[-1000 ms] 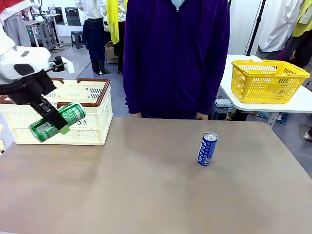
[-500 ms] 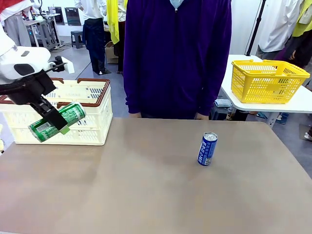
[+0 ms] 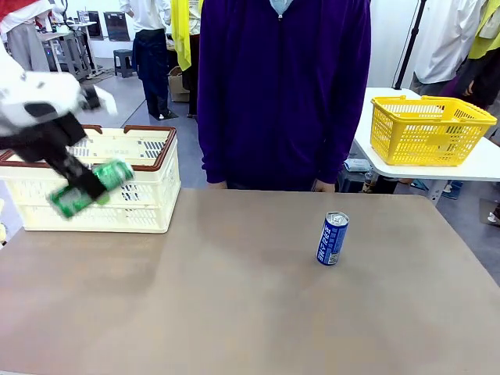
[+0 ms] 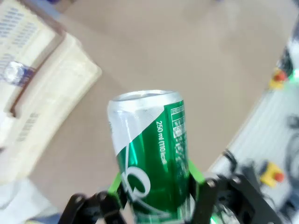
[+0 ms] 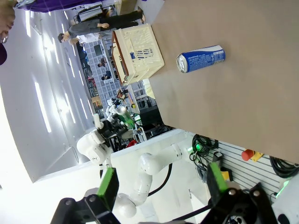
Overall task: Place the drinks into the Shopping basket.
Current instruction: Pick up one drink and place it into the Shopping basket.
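Left jaws clamped on green can point(image 3: 92, 187), mid-body, green pads point(image 4: 117, 185) pressing both sides. In the front view the can is tilted, top end up to the right, blurred, held in the air in front of the basket's point(image 3: 148, 209) front wall, not inside it. The left wrist view has the can point(image 4: 152, 154) silver top pointing away from the camera, bare tabletop point(image 4: 187, 56) beyond it, and the basket point(image 4: 42, 107) off to the upper left, apart from the can.

Basket sits at the far left of the tabletop point(image 3: 234, 297), cream with brown rim. Person point(image 3: 281, 94) in a purple top stands at the far edge, middle, hands low by the tabletop edge.

Blue can point(image 3: 333, 239) stands upright on the tabletop right of centre, well apart from the basket, nothing touching it. In the right wrist view the blue can point(image 5: 201, 58) shows sideways, with the basket point(image 5: 140, 60) beyond it.

Yellow basket point(image 3: 426, 129) is on a separate white table, far right.

Right jaws spread wide, empty, green pads point(image 5: 107, 186) far apart, high over the tabletop and well away from the blue can.
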`<state>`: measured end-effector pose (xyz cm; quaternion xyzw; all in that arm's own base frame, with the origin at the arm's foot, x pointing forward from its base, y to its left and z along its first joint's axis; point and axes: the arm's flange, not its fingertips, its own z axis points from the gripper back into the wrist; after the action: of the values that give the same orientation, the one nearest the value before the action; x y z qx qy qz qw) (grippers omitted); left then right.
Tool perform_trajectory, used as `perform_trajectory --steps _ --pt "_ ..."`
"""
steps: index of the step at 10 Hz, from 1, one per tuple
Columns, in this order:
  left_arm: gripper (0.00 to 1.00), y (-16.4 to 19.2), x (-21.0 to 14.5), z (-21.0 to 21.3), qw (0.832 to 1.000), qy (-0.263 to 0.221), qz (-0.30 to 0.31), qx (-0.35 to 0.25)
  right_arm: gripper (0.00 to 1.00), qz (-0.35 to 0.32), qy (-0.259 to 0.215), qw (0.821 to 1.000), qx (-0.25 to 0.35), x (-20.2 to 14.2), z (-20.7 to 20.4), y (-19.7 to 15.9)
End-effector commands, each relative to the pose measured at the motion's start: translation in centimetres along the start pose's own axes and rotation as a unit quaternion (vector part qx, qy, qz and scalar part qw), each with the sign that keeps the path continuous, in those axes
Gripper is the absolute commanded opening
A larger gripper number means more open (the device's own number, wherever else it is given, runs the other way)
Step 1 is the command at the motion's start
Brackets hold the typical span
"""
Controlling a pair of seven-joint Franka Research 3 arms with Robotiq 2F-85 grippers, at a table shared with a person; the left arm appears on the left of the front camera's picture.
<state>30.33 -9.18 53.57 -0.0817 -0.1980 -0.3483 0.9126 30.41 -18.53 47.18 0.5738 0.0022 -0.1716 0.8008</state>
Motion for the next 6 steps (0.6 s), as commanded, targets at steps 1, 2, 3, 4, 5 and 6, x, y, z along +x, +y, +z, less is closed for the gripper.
perform_trajectory --steps 1,2,3,4,5,6 --pt "0.0 7.3 4.8 5.4 0.989 -0.093 0.078 0.081 1.0 -0.006 0.002 1.0 0.001 -0.2 0.1 0.4" --pt "0.0 10.9 6.6 6.8 0.984 -0.111 0.11 0.082 1.0 -0.006 0.002 1.0 0.001 -0.2 0.1 0.4" --pt "0.0 14.6 8.2 7.4 0.98 -0.108 0.141 0.088 1.0 -0.006 0.002 1.0 0.001 -0.2 0.1 0.4" --pt "0.0 18.7 10.0 6.8 0.979 -0.089 0.167 0.073 1.0 -0.006 0.002 1.0 0.001 -0.2 0.1 0.4" --pt "0.0 21.9 10.8 5.3 0.972 -0.075 0.206 0.078 1.0 -0.006 0.002 1.0 0.001 -0.2 0.1 0.4" --pt "0.0 25.0 11.1 3.4 0.966 -0.081 0.236 0.072 1.0 -0.006 0.002 1.0 0.001 -0.2 0.1 0.4"
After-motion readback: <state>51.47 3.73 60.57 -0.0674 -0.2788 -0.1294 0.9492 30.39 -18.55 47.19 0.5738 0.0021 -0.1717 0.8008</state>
